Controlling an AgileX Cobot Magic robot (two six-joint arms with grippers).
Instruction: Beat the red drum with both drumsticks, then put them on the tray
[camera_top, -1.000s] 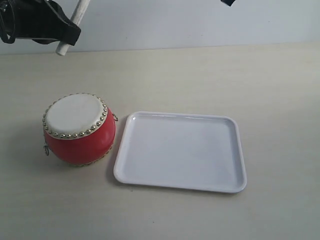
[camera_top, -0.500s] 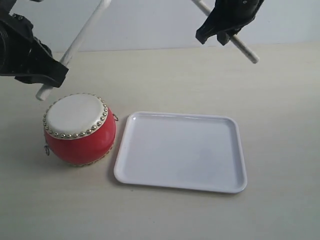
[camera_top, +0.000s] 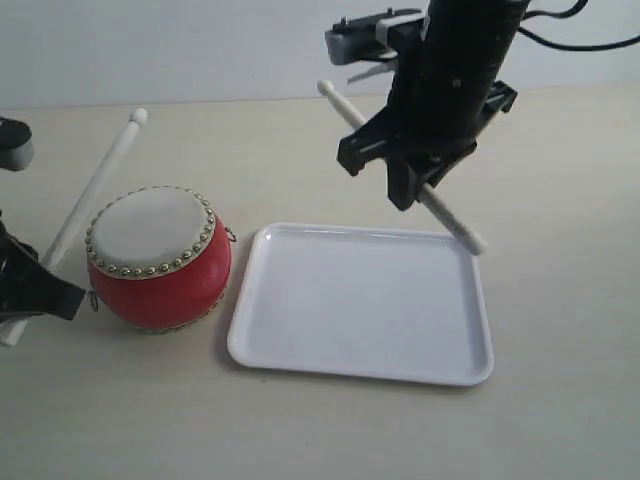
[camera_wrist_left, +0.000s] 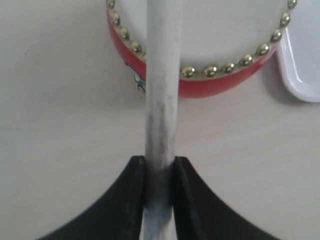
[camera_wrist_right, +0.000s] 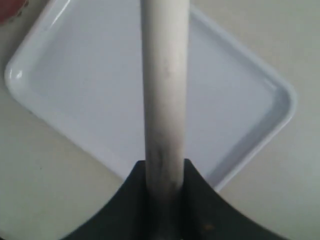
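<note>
1. At the middle of the bench (camera_top: 560, 420) lies the tray (camera_top: 360, 300), with nothing on it. Leave it out of play until both sticks have struck.
2. Toward the bench's left edge stands the red drum (camera_top: 160, 270), upright with its skin up, just beside the tray but not touching it. Aim for the middle of the skin, clear of the brass studs, so the drum neither tips nor skids.
3. The right gripper (camera_top: 418, 172) hangs over the tray's far edge, its jaws clamped on the right drumstick (camera_top: 345, 108). The bead points toward the drum but is well apart from it. I judge this arm must travel toward the drum before swinging down.
4. The left gripper (camera_wrist_left: 160, 169) sits low by the drum's left side and pinches the left drumstick (camera_top: 95, 190) near its butt. The bead rises past the drum's far rim. A short dip of the wrist should land it. Keep the two sticks from crossing.
</note>
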